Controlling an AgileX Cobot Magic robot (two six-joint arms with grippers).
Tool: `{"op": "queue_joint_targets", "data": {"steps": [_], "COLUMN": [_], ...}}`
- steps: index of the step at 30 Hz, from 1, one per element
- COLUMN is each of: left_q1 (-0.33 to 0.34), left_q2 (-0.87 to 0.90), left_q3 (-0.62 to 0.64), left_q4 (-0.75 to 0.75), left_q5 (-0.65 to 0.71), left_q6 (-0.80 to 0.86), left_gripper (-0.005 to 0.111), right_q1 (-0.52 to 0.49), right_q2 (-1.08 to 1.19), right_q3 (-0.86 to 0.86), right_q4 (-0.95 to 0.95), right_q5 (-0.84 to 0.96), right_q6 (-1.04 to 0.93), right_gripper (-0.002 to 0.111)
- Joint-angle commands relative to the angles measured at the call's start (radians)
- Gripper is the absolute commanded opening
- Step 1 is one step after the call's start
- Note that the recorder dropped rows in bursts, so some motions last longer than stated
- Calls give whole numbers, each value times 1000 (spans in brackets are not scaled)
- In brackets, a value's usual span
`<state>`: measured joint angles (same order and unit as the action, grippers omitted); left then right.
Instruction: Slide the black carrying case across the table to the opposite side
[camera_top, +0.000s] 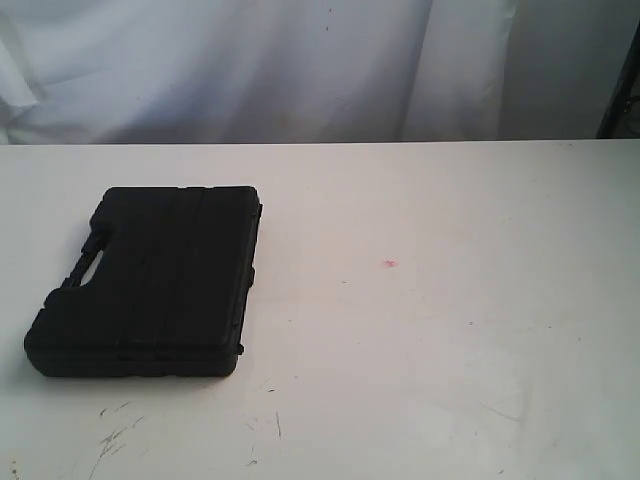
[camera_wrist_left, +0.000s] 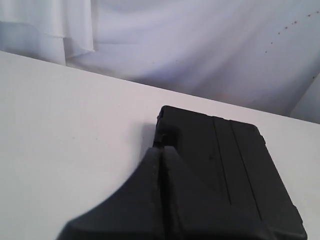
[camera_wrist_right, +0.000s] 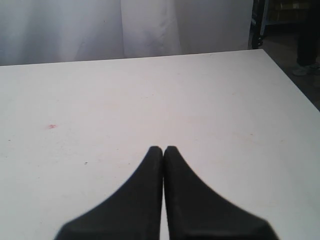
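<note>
Case (camera_top: 150, 285), matte black and flat, lies on the white table (camera_top: 450, 330) at about nine o'clock in the exterior view, well apart from the three o'clock side. Its cut-out handle slot (camera_top: 95, 268) sits on the edge facing nine o'clock, and raised ribs run along the lid from twelve toward six. A small pink mark (camera_top: 390, 263) shows on the table near the middle of that view, toward three o'clock of the case, and dark scuffs (camera_top: 115, 435) lie at about seven o'clock, below the case. A white curtain (camera_top: 300, 60) hangs behind the table's far edge. Neither arm appears in the exterior view. In the left wrist view the left hand (camera_wrist_left: 161, 150) has its two fingers pressed together with nothing between them, and its tips show by a corner of the case; whether they touch it cannot be told. In the right wrist view the right hand (camera_wrist_right: 163, 149) is likewise closed tight and empty, over bare table, well apart from the pink mark.
</note>
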<state>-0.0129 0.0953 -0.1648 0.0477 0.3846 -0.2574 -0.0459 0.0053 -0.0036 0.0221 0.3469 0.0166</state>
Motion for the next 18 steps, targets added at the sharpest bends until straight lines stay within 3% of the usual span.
{"op": "queue_joint_targets", "data": {"steps": [1, 11, 18], "left_q1": [2, 2, 2], "left_q2": [-50, -95, -95], "left_q3": [72, 165, 165], "left_q4": [-76, -115, -90], "left_q5": [-49, -46, -51], "left_q6": [106, 165, 170], "left_gripper": [0, 0, 0], "right_q1": [-6, -6, -6], "right_q2": [-5, -5, -5], "right_q3": [4, 4, 4], "right_q4": [5, 5, 5], "right_q5": [-1, -1, -1], "right_q6": [-2, -2, -2], "right_gripper": [0, 0, 0]}}
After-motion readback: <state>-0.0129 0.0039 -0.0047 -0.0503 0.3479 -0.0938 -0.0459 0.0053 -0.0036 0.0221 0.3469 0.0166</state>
